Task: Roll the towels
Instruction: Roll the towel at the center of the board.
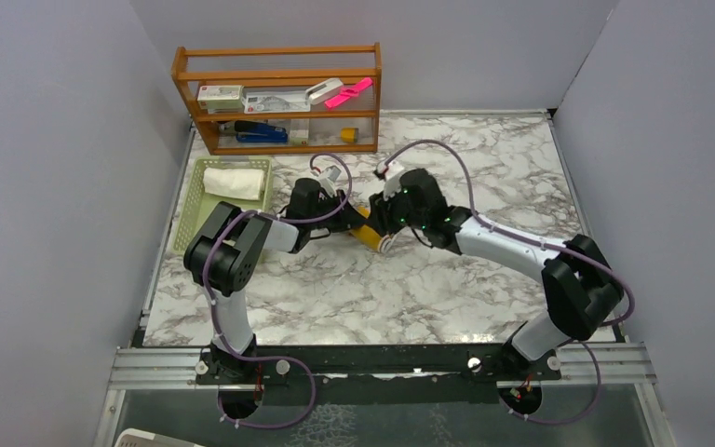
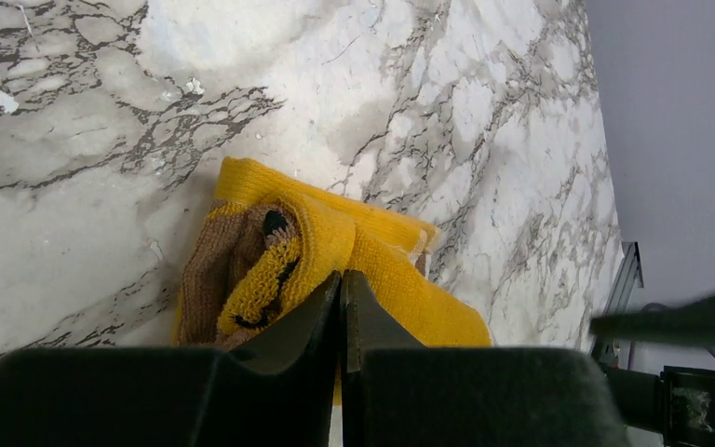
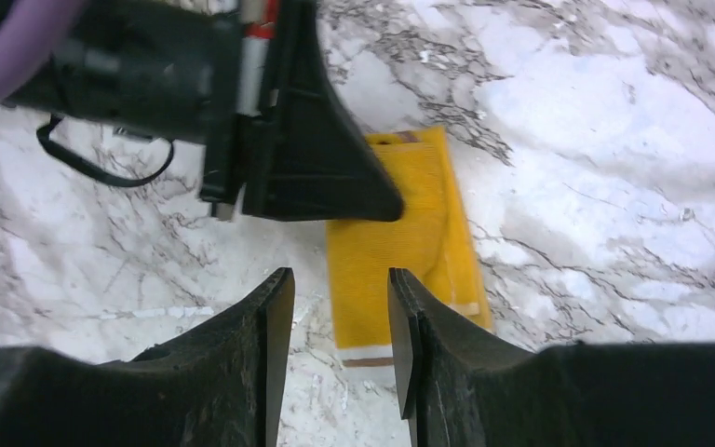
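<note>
left wrist view: my left gripper is closed to a thin seam, its tips set against the bunched end of the yellow towel; whether a fold is nipped between them i cannot tell. judged purpose: to pin the curled end so it does not spring open. the towel lies on the table between my two arms, bunched at one end and a flat strip at the other. right wrist view: my right gripper stands partly spread, holding nothing, just above the flat end with its pale hem. i judge it is placed there to take the free edge. material: soft, ribbed cloth, mustard with brown folds and a bear face showing in the curl; limp, likely to slacken if released. the table is hard, glossy, marble-patterned. top view: the white towel, a textured roll, lies in the green basket, well apart at the left.
</note>
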Robot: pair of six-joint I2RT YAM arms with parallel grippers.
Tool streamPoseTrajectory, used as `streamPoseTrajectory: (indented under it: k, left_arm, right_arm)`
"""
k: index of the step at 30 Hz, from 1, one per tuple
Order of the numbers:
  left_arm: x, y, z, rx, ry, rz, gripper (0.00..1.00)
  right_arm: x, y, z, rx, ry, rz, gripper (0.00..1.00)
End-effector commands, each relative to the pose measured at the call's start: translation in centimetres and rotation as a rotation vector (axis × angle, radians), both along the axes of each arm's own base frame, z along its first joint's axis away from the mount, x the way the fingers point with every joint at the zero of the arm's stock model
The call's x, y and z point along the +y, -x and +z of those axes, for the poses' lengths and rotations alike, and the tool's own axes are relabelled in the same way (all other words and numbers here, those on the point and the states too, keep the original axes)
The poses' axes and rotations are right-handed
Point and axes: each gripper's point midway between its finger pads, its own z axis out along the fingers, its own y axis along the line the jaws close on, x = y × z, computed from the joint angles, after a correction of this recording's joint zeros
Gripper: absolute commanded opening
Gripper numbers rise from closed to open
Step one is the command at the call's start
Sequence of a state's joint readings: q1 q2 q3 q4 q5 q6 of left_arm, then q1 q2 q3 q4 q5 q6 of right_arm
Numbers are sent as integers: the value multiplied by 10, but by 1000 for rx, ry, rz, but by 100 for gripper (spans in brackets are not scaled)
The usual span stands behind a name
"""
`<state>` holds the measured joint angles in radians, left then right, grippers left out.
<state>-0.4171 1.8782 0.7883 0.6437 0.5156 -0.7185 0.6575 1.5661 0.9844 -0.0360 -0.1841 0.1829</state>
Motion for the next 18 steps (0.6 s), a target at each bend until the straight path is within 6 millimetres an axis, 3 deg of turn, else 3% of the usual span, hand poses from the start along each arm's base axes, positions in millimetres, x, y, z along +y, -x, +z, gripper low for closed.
streamPoseTrajectory:
  k: [1,5,13,18]
  left_arm:
    - [6,7,-32,64,-82,-6,8]
    - [6,7,-37,72,-99,-15,8]
    - [5,2,-42,81,-126,-30,8]
    - [4,-4,-44,83,-147,-37,8]
  right_arm:
    - [-8,-1,-33,-188,312,-25,42]
    - [-1,6,-52,-235,420,3,42]
    - [-4,-1,-70,-268,519,-1,42]
    - [-9,1,-95,-230,599,-3,42]
